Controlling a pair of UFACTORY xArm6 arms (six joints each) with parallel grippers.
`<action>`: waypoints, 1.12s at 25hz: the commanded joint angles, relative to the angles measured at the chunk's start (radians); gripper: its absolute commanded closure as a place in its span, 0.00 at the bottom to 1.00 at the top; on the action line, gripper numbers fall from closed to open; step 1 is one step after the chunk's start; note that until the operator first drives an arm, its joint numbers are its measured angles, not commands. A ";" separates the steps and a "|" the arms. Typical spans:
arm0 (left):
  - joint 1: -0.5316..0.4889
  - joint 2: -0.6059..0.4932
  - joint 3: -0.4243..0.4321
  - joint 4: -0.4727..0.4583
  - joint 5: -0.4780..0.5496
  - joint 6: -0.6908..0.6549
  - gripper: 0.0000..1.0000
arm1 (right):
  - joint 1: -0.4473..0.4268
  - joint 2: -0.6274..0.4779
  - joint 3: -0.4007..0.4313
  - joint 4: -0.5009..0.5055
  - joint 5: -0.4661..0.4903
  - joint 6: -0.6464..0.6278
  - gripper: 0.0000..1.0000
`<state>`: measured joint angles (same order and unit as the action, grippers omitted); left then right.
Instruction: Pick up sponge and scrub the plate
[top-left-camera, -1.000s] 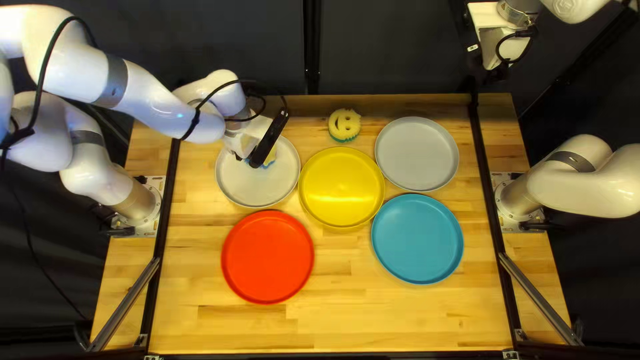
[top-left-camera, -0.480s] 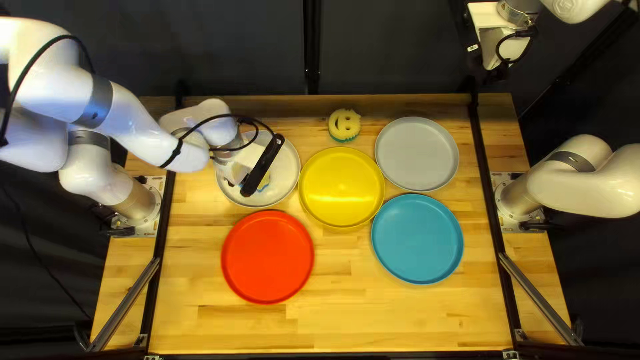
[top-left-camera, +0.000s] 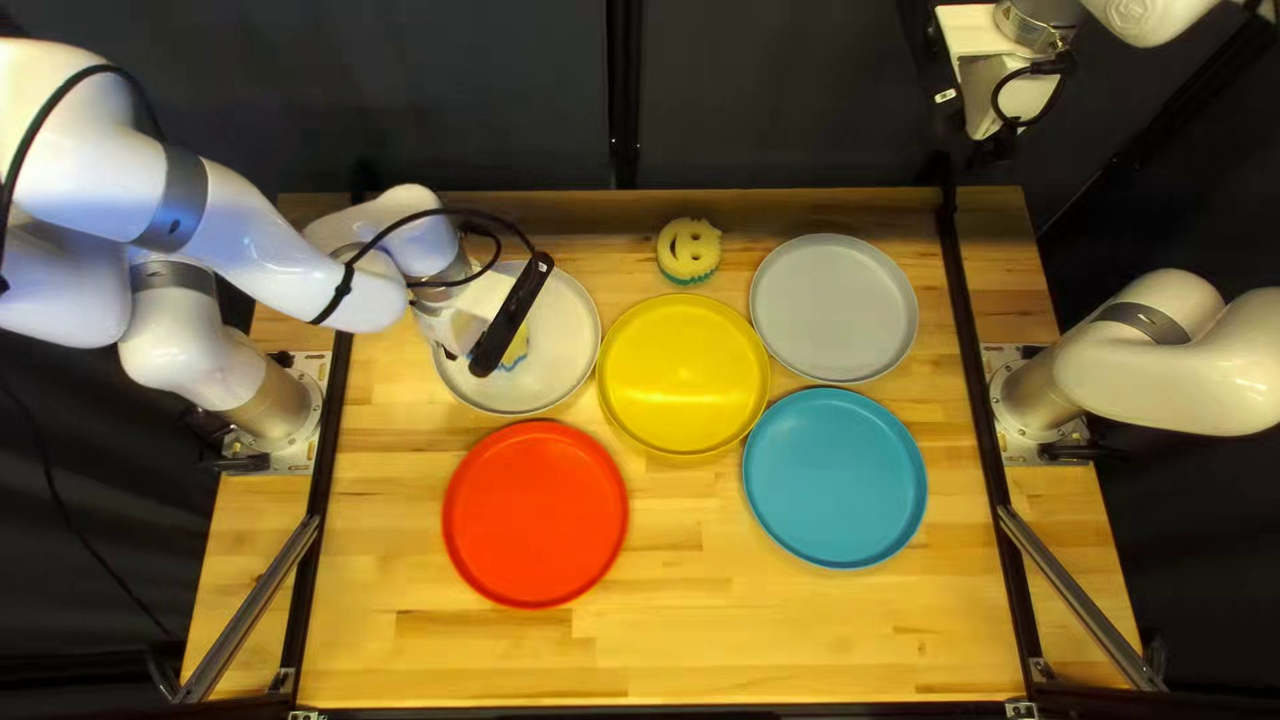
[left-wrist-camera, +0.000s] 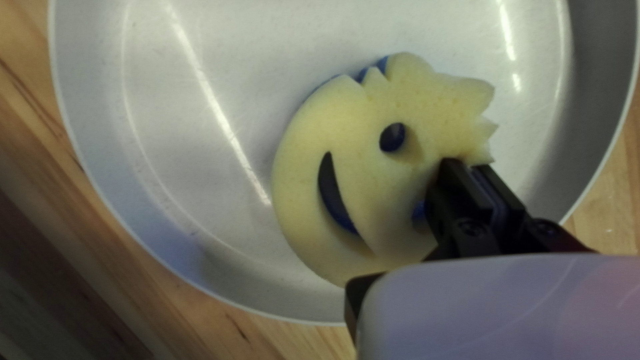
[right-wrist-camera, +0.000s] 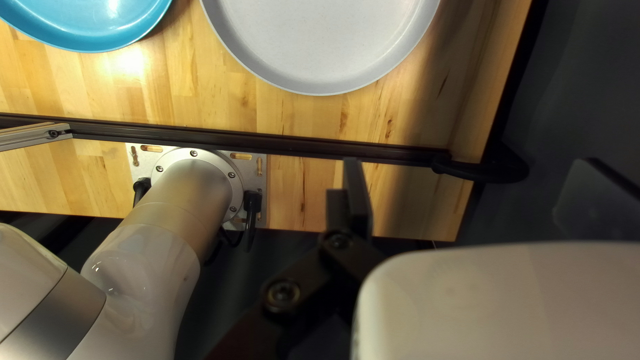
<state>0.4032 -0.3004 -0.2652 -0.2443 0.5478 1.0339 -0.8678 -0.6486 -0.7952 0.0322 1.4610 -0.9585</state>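
Sponge (left-wrist-camera: 360, 165), round, lies smiling yellow face up in the white plate (left-wrist-camera: 150, 125); its spiky crown points toward the left tool (left-wrist-camera: 472, 172). That tool is clamped on its edge.

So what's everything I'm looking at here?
Table: one, pale wood, under everything.
Curtain: one, dark, behind the table.
Plates: five; white plate far left, grey plate far right, yellow plate centre, orange plate near left, blue plate near right.
Sponges: two, yellow smiley faces; loose sponge by the far edge, held sponge on the white plate.
Arms: two, white; left arm over the white plate, right arm at the right edge.
Tools: two, black; left tool shut on the held sponge, right tool open, empty, raised.
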 commanded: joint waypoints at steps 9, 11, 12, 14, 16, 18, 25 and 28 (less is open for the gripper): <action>-0.197 -0.024 0.024 0.082 -0.016 -0.246 1.00 | 0.000 0.000 0.000 0.000 0.000 0.000 0.00; -0.230 -0.034 0.030 0.087 -0.018 -0.277 1.00 | 0.000 0.000 0.000 0.000 0.000 0.000 0.00; -0.236 -0.048 0.039 0.081 -0.015 -0.278 1.00 | 0.000 0.000 0.000 0.000 0.000 0.000 0.00; -0.229 -0.073 0.055 0.074 -0.008 -0.269 1.00 | 0.000 0.000 0.000 0.000 0.000 0.000 0.00; -0.199 -0.077 0.070 0.056 -0.014 -0.229 1.00 | 0.000 0.000 0.000 0.000 0.000 0.000 0.00; -0.163 -0.064 0.073 0.035 -0.022 -0.182 1.00 | 0.000 0.000 0.000 0.000 0.000 0.000 0.00; -0.016 -0.007 0.044 0.009 -0.011 -0.032 1.00 | 0.000 0.000 0.000 0.000 0.000 0.000 0.00; 0.013 -0.009 0.027 0.013 0.010 -0.015 1.00 | 0.000 0.000 0.000 0.000 0.000 0.000 0.00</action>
<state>0.3915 -0.3090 -0.2232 -0.2340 0.5401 1.0008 -0.8678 -0.6486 -0.7952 0.0322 1.4610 -0.9585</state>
